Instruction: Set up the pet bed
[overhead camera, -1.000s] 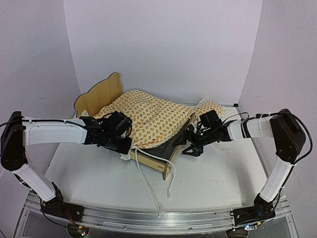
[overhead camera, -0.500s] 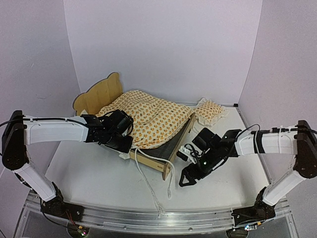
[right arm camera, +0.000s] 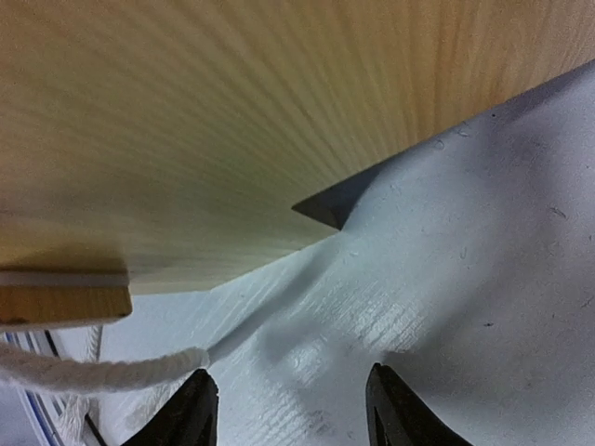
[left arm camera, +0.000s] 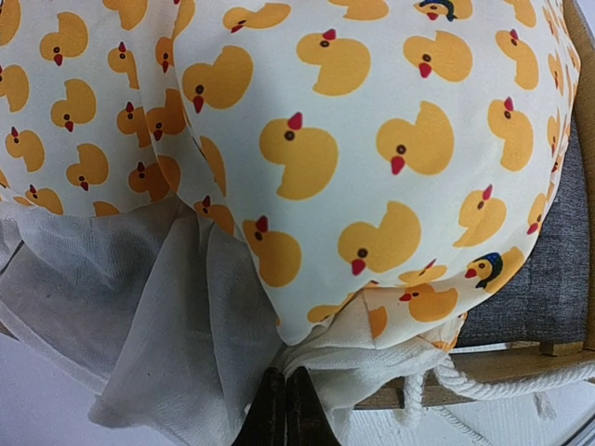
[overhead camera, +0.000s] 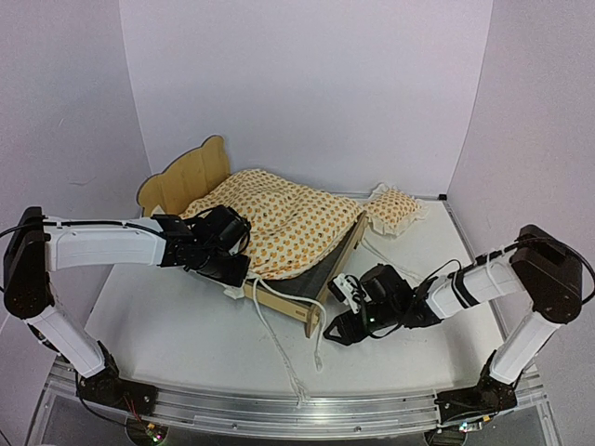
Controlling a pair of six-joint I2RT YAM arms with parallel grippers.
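Left gripper [left arm camera: 285, 381], at seven o'clock of the pet bed [overhead camera: 191, 177], clenched apparently on the bedding [overhead camera: 279, 218] ruffle [left arm camera: 139, 307]; right gripper [overhead camera: 338, 331], at five o'clock, released and empty.

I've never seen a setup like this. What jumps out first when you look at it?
A duck-print quilt lies heaped on a small wooden pet bed with a bear-ear headboard, left of centre. The left gripper pinches the quilt's white ruffle at the near side; the right gripper sits open, low by the footboard. A matching pillow lies apart, back right.
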